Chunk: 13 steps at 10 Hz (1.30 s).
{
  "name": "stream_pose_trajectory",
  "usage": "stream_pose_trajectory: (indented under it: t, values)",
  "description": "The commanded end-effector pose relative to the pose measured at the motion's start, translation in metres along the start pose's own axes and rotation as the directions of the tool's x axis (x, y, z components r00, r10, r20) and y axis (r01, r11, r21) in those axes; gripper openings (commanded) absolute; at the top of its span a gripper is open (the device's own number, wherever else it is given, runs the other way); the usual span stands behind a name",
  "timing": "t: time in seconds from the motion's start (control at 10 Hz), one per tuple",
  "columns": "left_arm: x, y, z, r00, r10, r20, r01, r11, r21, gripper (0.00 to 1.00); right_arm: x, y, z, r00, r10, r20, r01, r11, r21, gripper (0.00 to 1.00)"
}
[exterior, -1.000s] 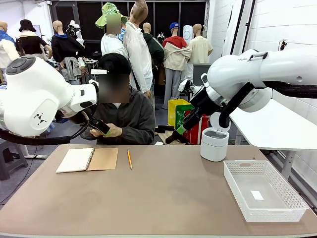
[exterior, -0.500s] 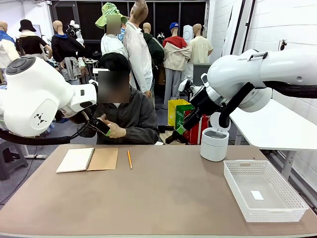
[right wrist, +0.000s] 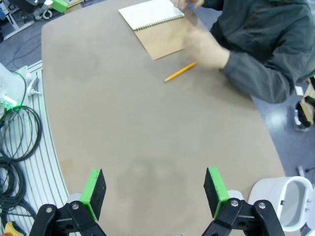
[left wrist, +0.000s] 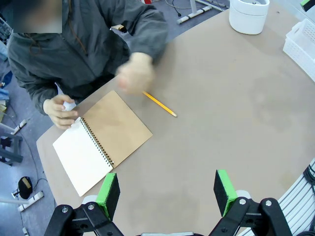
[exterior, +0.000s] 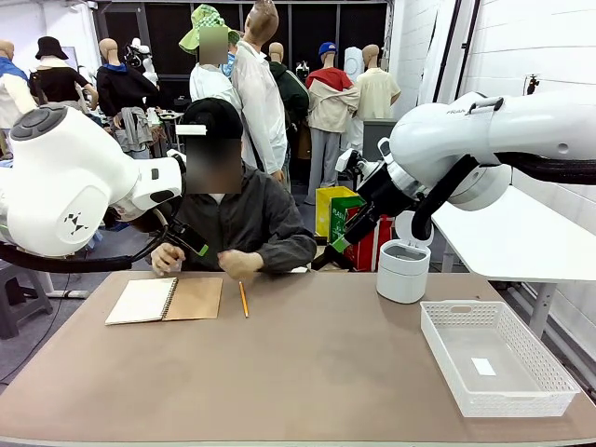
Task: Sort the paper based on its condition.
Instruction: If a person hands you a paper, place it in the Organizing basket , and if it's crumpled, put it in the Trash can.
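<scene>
Table [exterior: 317, 372], brown, carried open spiral notebook with brown card cover [exterior: 166, 300] far left, yellow pencil [exterior: 243, 299] just right of it, white lidded bin [exterior: 403, 270] far right, white slotted plastic basket [exterior: 549, 391] near right. Left arm partly masked seated person's hand [left wrist: 60, 105] in front view; left wrist view revealed white paper [left wrist: 69, 105] clutched there, at notebook's far corner. Left gripper [left wrist: 167, 189] and right gripper [right wrist: 155, 189] empty, fingers spread wide, above table.

- I see a plain taupe-brown worktop [exterior: 317, 372].
- The notebook [exterior: 166, 300] has a brown cover, a white page and a black spiral.
- The pencil [exterior: 243, 300] is orange-yellow.
- The basket [exterior: 507, 402] is white with a lattice pattern.
- The bin [exterior: 403, 275] is white.
- My left hand [left wrist: 166, 182] and right hand [right wrist: 153, 179] are black and green-padded.
</scene>
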<state>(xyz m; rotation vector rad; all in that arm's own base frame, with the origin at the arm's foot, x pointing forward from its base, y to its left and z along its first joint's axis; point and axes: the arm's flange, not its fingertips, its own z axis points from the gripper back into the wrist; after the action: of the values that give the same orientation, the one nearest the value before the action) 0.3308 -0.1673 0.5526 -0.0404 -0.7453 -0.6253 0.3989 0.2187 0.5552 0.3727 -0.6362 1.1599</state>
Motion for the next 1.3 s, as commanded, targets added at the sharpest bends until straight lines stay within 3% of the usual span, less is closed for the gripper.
stream_pose_trajectory:
  t: [0.0,1.2]
  values:
    - [-0.0008,0.0006,-0.0003,1.0,0.002,-0.001,-0.002,1.0,0.004,1.0,-0.0014,-0.0005,-0.0009,1.0,-0.001,-0.005,0.001,1.0,0.0,1.0]
    - [-0.0008,0.0006,-0.0003,1.0,0.002,-0.001,-0.002,1.0,0.004,1.0,-0.0014,-0.0005,-0.0009,1.0,-0.001,-0.005,0.001,1.0,0.0,1.0]
